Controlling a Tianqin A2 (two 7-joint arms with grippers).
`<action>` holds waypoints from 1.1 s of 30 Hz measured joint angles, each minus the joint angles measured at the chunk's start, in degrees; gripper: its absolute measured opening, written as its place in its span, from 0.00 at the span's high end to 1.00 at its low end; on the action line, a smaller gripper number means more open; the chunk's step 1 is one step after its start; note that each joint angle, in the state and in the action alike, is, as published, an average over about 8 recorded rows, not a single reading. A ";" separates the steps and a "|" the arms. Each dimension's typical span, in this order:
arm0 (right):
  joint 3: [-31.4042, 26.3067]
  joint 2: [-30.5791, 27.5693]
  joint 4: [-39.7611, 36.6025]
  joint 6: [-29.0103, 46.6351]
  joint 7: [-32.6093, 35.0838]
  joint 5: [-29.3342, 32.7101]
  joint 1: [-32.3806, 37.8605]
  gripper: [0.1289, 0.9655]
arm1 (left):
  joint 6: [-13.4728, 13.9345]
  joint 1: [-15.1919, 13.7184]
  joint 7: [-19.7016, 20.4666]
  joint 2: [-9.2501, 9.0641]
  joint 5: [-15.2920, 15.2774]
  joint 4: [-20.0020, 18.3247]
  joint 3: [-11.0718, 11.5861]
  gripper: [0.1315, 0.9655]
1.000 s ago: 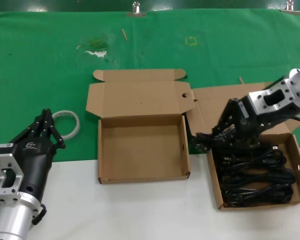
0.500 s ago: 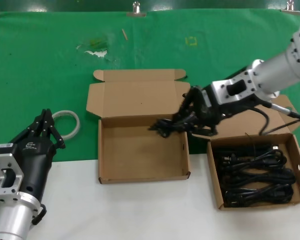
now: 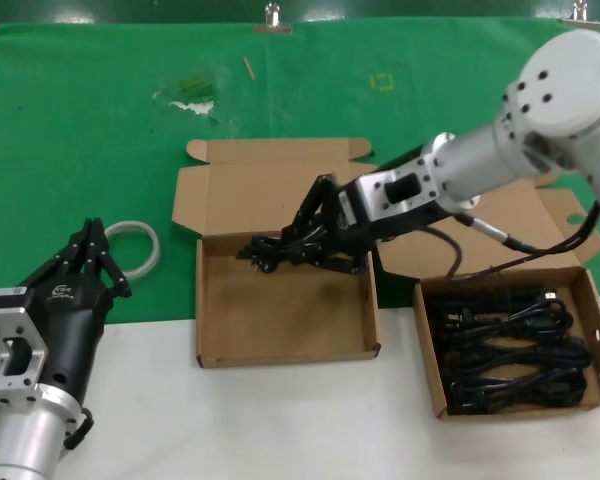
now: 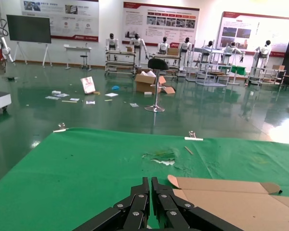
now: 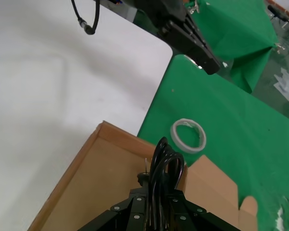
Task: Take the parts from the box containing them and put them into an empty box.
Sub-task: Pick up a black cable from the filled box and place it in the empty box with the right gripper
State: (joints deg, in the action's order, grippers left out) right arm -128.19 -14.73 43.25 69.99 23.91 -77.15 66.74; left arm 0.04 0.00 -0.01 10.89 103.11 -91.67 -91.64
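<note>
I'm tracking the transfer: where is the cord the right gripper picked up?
In the head view, the power cord hangs in the right gripper over the empty box, near its back wall.

Light is bright and even, falling from above. The empty box (image 3: 285,300) casts only a thin soft shadow on the white table (image 3: 280,420), and its near wall shades a strip of its own floor. In the right wrist view the same table (image 5: 48,86) is close to washed out. In the left wrist view the glossy hall floor (image 4: 207,110) beyond the green cloth (image 4: 86,163) carries pale glare, and the posters far behind it are too small to read.
</note>
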 joint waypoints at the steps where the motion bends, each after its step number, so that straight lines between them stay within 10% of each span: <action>1: -0.02 0.72 -1.46 -0.53 1.06 -0.06 0.19 0.94 | 0.00 0.00 0.00 0.00 0.00 0.00 0.00 0.97; 15: 0.25 8.68 -22.89 -6.14 14.75 0.65 5.27 0.94 | 0.00 0.00 0.00 0.00 0.00 0.00 0.00 0.97; 33: -2.69 2.41 -2.52 -2.06 2.83 3.46 -1.18 0.95 | 0.00 0.00 0.00 0.00 0.00 0.00 0.00 0.97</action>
State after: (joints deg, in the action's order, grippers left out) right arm -130.88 -12.32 40.73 67.94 26.74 -73.70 65.56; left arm 0.04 0.00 -0.01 10.89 103.10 -91.67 -91.64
